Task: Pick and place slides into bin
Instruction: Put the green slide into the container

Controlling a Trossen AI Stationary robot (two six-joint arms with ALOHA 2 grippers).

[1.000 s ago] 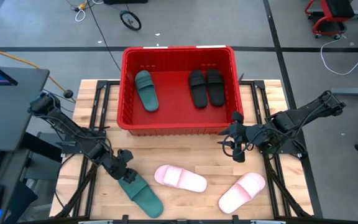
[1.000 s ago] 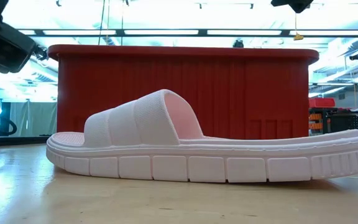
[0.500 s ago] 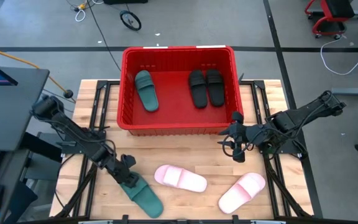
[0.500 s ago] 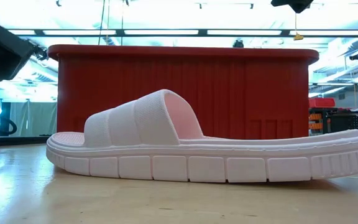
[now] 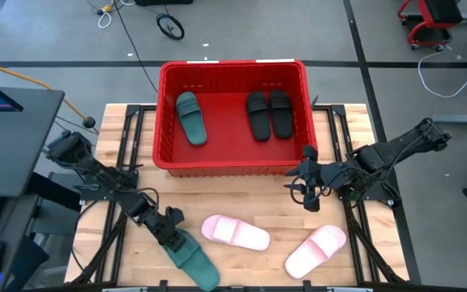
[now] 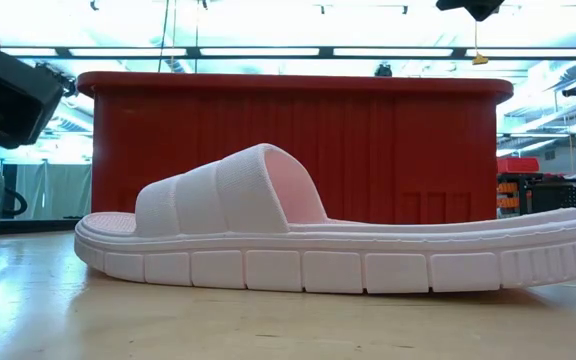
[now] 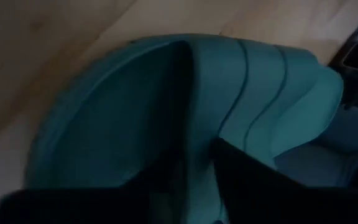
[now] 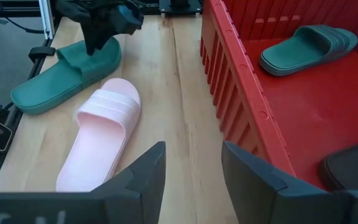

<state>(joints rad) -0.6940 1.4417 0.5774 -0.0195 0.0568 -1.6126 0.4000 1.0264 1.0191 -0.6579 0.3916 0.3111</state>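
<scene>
- Gripping at the edge of the dark green slide (image 5: 186, 255) on the table, the left gripper (image 5: 167, 231) sits at the slide's end nearest the left arm; the left wrist view shows one dark finger inside the slide and one outside, but whether the jaws have fully clamped cannot be told.
- Risk, as a judgement: the hold is near one end, so the slide could swing down or slip out during a lift, and its free end could catch the bin's thick rim on the way over.
- Risk, as a judgement: a low lift could drag the slide into the pale pink slide (image 5: 234, 232) lying just beside it.
- The right gripper (image 5: 308, 192) waits with fingers apart and empty, beside the bin's (image 5: 232, 168) near right corner.
- A second pale pink slide (image 5: 315, 249) lies near the table's front edge, below the right gripper.
- The red bin holds one dark green slide (image 5: 190, 118) at its left and two black slides (image 5: 267, 113) side by side at its right.
- Each slide shows a wide ribbed strap and an open toe.
</scene>
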